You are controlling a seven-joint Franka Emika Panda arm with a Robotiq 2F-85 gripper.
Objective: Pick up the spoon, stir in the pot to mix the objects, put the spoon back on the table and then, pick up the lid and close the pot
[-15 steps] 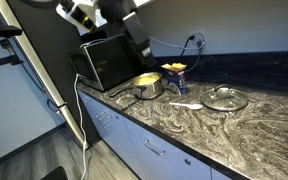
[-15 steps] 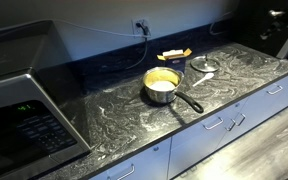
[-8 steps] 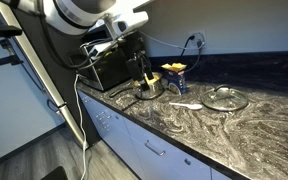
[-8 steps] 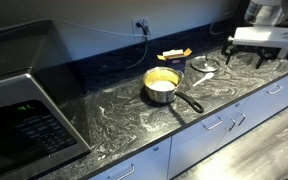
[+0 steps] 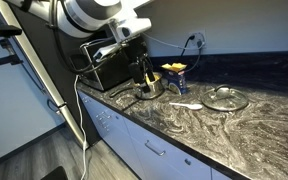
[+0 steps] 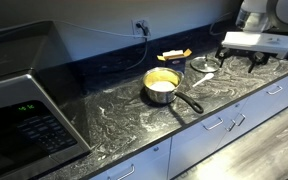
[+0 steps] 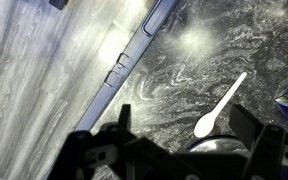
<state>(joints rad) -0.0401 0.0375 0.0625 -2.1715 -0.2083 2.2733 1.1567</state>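
Observation:
The steel pot stands on the marbled table, long handle toward the front edge, with the yellow objects inside. The white spoon lies flat between the pot and the glass lid. My gripper is open and empty, held high above the table near its front edge. In the wrist view the spoon shows between the fingers, with a shiny round rim below it; I cannot tell if that is pot or lid.
A blue box with a yellow top stands behind the pot. A black microwave sits at one end of the table. A cable runs to the wall socket. Pale drawers and floor lie beyond the front edge.
The arm has moved lower with the gripper pointing down over the table, and has shifted slightly toward the pot side. Pot, spoon and lid have not moved.

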